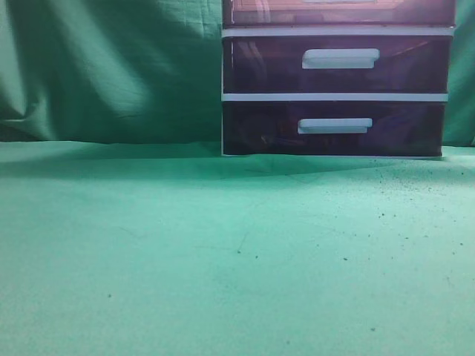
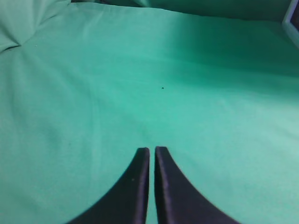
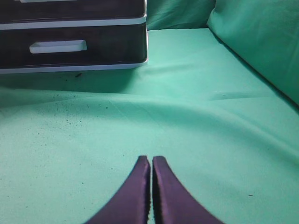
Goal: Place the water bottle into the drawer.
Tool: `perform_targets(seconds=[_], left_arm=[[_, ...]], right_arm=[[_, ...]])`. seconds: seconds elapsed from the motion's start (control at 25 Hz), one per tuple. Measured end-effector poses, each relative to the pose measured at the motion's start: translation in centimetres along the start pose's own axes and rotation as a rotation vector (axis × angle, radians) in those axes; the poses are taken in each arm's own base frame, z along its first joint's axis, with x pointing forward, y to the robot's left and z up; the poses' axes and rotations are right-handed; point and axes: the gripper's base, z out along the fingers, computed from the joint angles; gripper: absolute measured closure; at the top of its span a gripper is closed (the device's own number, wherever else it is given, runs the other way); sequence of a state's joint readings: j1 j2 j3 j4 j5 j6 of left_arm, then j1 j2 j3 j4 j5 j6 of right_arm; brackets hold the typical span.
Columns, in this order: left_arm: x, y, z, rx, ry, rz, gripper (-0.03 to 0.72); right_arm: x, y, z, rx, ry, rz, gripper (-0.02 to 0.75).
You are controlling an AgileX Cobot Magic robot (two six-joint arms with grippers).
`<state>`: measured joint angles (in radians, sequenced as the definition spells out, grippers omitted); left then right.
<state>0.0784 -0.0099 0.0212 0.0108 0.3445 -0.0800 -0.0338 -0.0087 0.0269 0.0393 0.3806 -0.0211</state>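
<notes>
The white-framed drawer unit (image 1: 335, 96) stands at the back right of the exterior view on green cloth. Only the bottom strip of its top drawer (image 1: 338, 13), paler and pinkish, shows at the frame's upper edge. No water bottle is in any view. My left gripper (image 2: 152, 150) is shut and empty over bare green cloth. My right gripper (image 3: 152, 158) is shut and empty above the cloth, some way in front of the drawer unit (image 3: 74, 70). Neither gripper shows in the exterior view.
Two darker purple drawers with white bar handles (image 1: 340, 58) (image 1: 334, 126) sit below the top one. Green cloth (image 1: 223, 252) covers the table and hangs as a backdrop. A corner of the unit shows in the left wrist view (image 2: 292, 21).
</notes>
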Motion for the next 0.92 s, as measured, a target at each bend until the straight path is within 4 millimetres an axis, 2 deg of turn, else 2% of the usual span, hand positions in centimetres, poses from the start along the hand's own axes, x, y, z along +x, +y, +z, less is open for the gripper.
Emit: perform_targets(seconds=[0.92], left_arm=[[0.04,0.08,0.0,-0.009,0.005,0.031,0.688]], right_arm=[[0.0,0.0,0.0,0.0,0.0,0.0,0.738]])
